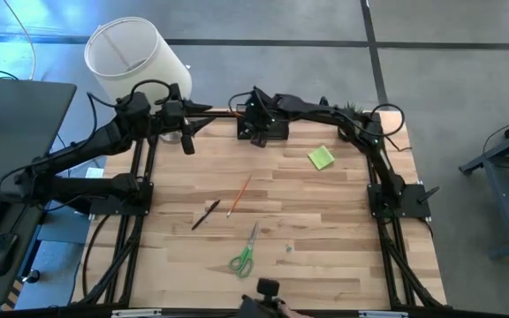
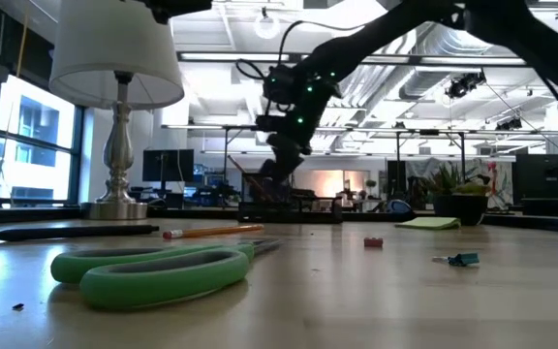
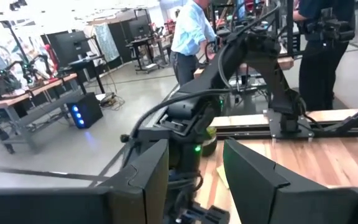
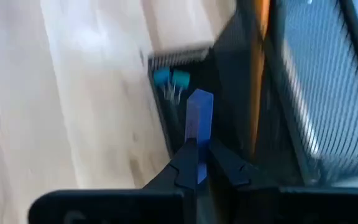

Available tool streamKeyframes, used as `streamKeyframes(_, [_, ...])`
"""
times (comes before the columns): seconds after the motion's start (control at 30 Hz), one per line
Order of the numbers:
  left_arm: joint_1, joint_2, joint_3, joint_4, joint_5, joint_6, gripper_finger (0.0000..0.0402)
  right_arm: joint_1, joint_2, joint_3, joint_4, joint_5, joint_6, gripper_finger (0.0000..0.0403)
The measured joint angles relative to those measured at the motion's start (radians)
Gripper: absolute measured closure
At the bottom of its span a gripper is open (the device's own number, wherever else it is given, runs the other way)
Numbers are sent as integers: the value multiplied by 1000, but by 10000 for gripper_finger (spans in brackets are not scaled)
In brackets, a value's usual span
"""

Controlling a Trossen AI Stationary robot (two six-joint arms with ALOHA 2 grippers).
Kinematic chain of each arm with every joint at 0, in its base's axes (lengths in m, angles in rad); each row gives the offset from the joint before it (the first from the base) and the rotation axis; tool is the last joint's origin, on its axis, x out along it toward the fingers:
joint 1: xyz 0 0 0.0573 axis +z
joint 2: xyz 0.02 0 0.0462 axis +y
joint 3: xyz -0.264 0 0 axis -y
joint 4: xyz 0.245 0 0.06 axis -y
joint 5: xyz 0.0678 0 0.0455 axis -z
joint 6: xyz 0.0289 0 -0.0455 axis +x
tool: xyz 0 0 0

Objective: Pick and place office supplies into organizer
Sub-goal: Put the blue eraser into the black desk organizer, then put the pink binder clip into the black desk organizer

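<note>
Between the closed fingers of the right gripper (image 4: 197,163) we see a small blue strip (image 4: 199,134), pinched at its lower end and standing straight out from the fingertips. Directly beyond the gripper lies the black organizer (image 4: 294,93), its mesh wall to one side of the strip and a compartment holding two small teal pieces (image 4: 171,79) just ahead. An orange pencil (image 4: 263,18) stands in the organizer close beside the strip. From above, we find this gripper over the organizer (image 1: 268,131) at the table's far edge. The left gripper (image 1: 186,134) waits just beside it, toward the lamp (image 1: 135,60), fingers apart and holding nothing. On the near side of both grippers, on the open wood, lie the green sticky-note pad (image 1: 322,158), another pencil (image 1: 239,195), a dark pen (image 1: 205,215) and green-handled scissors (image 1: 246,253).
</note>
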Motion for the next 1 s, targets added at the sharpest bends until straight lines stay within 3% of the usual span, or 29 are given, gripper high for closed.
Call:
streamKeyframes(0.4, [0, -7, 0, -26, -4, 0, 261, -17, 33, 62, -8, -5, 8, 383])
streamKeyframes(0.73, [0, -7, 0, -30, -8, 0, 261, -15, 33, 62, -28, -3, 16, 282])
streamKeyframes(0.83, [0, -7, 0, -40, -11, 0, 261, -15, 30, 64, -102, -11, 75, 260])
streamKeyframes(1.0, [0, -7, 0, -48, -16, 0, 261, 19, 4, 64, -370, -84, 171, 246])
